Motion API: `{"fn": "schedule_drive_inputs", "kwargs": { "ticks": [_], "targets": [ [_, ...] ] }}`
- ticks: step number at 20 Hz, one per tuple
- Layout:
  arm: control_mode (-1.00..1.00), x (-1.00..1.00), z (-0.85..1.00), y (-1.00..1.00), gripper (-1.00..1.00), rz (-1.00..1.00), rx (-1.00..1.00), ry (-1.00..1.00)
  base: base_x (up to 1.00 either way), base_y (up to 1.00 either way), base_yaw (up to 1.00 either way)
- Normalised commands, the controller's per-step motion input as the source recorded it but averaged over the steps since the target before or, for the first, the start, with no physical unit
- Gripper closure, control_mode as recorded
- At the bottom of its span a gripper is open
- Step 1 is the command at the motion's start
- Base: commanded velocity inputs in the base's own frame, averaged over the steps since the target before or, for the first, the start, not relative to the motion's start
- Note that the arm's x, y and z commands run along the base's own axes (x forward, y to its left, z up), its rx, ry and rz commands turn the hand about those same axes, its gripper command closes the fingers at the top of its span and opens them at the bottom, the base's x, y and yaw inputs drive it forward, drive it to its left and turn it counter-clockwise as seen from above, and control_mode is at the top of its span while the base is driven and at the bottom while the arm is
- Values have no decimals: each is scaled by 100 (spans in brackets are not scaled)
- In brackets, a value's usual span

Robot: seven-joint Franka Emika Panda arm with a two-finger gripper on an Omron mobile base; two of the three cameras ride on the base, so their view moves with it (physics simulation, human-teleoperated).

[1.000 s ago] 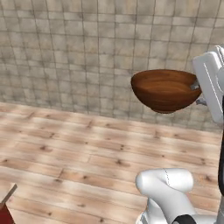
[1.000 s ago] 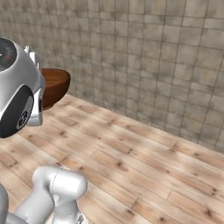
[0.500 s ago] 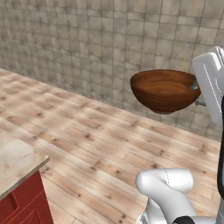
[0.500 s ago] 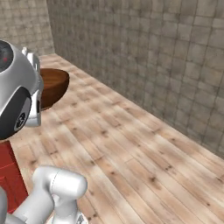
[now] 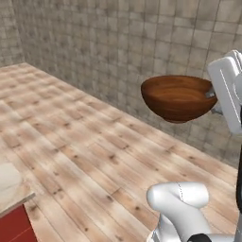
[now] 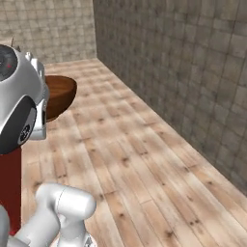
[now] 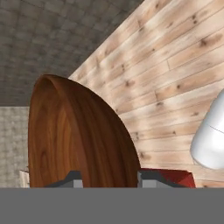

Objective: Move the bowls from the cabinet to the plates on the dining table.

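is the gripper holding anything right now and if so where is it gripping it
Yes. The gripper holds the brown bowl by its rim, one of its fingers on each side of the wall, carrying it upright in the air above the wooden floor.

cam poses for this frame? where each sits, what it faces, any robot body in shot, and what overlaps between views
Left base view: behind the arm on its left, facing forward and down over plank floor to a tiled wall; arm at right carrying the brown bowl; a red-fronted marble counter corner at lower left.
Right base view: behind on its right, facing the floor and a room corner; arm at left, half hiding the bowl.
Hand view: on the hand, looking along the gripper, whose tips straddle the bowl's rim.
Shared: all three show the bowl, floor and tiled wall.
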Motion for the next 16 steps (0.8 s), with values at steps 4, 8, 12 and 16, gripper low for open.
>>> {"fn": "schedule_drive_inputs", "kwargs": {
  "ticks": [4, 8, 12, 16],
  "targets": [
    [100, 0, 0, 0, 100, 0, 0, 0, 100, -67, 31],
    [100, 0, 0, 0, 100, 0, 0, 0, 100, -68, 30],
    [100, 0, 0, 0, 100, 0, 0, 0, 100, -58, 32],
    [100, 0, 0, 0, 100, 0, 0, 0, 100, -52, 37]
  ]
}}
